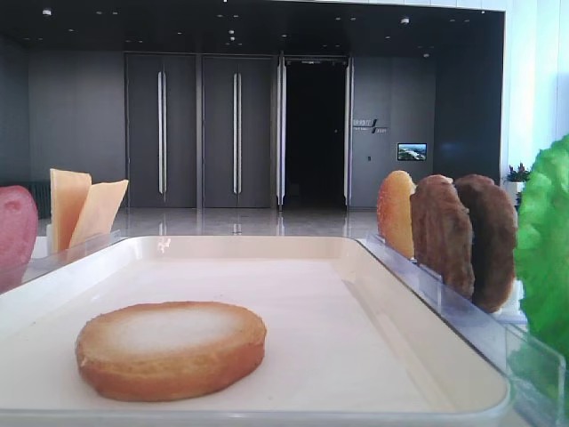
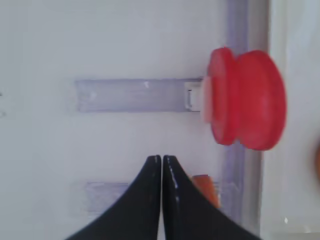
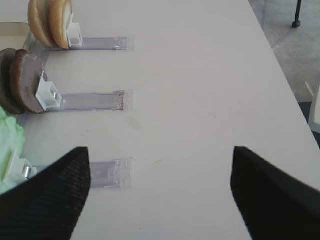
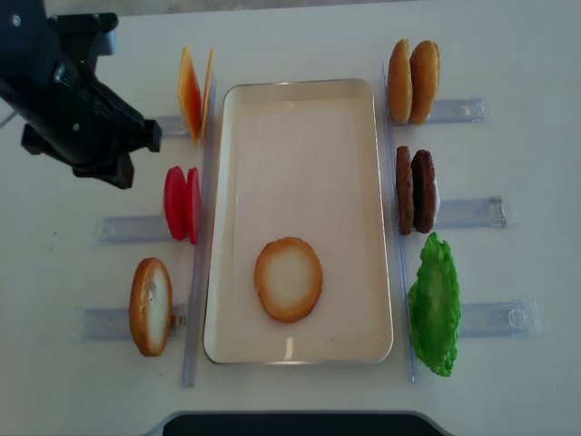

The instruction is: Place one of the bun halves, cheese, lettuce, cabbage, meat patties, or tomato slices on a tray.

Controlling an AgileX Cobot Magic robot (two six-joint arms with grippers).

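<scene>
Clear holders point(image 4: 136, 229) line both sides of the tray point(image 4: 300, 118). A golden bun half point(image 4: 288, 279) lies flat inside it. The left gripper point(image 2: 161, 165) is pressed together on nothing; the right gripper point(image 3: 160, 170) is spread wide.

Tray point(image 4: 300, 100) – smooth, glossy cream plastic; side holders point(image 4: 463, 211) – clear plastic; meat patties point(image 4: 415, 191) – rough, matt.

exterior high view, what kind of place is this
Probably a robot demo table in a building lobby: tall dark doors and a polished floor behind, and toy burger parts in clear holders around a cream tray.
</scene>
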